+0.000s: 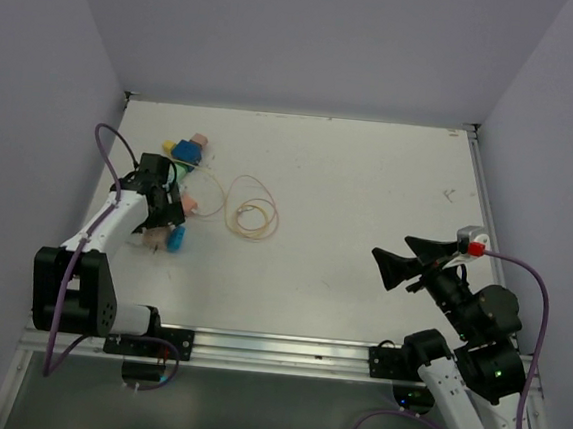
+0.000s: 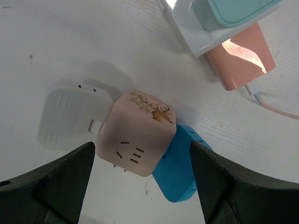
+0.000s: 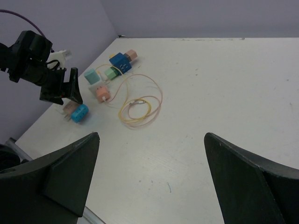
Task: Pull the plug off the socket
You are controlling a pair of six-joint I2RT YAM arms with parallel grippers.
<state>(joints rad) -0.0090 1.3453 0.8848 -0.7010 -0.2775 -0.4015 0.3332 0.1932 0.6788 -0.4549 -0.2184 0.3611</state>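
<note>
1. The left gripper [image 2: 141, 151] stands wide open, its fingers flanking the pink socket [image 2: 140, 135].
2. A white plug [image 2: 70, 116] joins one side of the socket and a blue block [image 2: 180, 172] the opposite side.
3. The right gripper [image 3: 152, 135], also wide, hangs well apart.

Overhead wide; left wrist close on socket [image 2: 140, 140] (all share).
</note>
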